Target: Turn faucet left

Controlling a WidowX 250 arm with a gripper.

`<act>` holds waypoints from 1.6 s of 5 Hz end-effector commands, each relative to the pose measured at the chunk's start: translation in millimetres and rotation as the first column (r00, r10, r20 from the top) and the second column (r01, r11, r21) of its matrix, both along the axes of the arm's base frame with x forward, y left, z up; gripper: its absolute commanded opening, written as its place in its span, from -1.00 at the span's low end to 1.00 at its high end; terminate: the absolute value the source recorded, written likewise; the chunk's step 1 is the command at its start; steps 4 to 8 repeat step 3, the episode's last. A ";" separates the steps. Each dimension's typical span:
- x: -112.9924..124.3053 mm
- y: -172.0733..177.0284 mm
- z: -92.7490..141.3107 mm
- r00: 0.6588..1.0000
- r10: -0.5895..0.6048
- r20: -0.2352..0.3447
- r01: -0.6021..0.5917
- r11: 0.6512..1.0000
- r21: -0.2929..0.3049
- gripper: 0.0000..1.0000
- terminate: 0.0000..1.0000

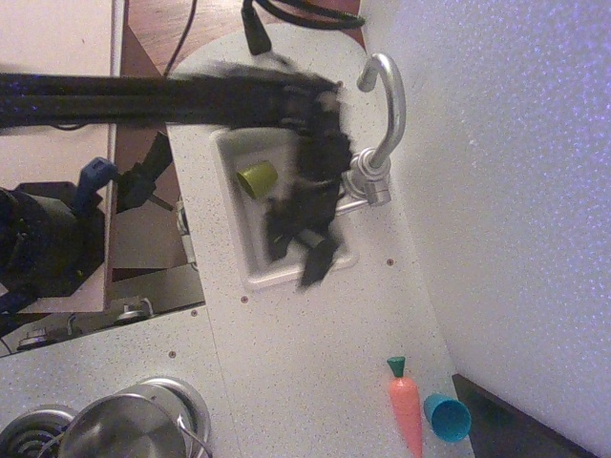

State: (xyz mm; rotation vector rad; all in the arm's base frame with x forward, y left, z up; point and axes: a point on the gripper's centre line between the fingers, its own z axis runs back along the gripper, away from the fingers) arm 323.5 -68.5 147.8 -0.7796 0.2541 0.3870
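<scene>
The faucet (382,119) stands at the sink's (250,262) far edge, spout arching away from the basin. The gripper (298,250) hangs blurred over the sink, jaws apparently spread and empty. Approach phase, I judge; next, contact the faucet's lever.

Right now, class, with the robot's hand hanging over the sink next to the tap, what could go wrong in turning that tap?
1. The black hand is motion-blurred over the white rectangular sink, apart from the shiny silver gooseneck faucet; a fast swing might miss it or hit its thin lever.
2. The olive-green cup lies in the sink close beside the arm, so a sweep could knock it.
3. The arm hides part of the sink.
</scene>
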 end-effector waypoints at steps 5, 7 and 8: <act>22.3 -95.9 78.2 0.887 -0.438 0.144 0.407 0.891 0.204 1.00 1.00; 22.3 -95.9 78.2 0.887 -0.438 0.144 0.407 0.891 0.204 1.00 1.00; 22.3 -95.9 78.2 0.887 -0.438 0.144 0.407 0.891 0.204 1.00 1.00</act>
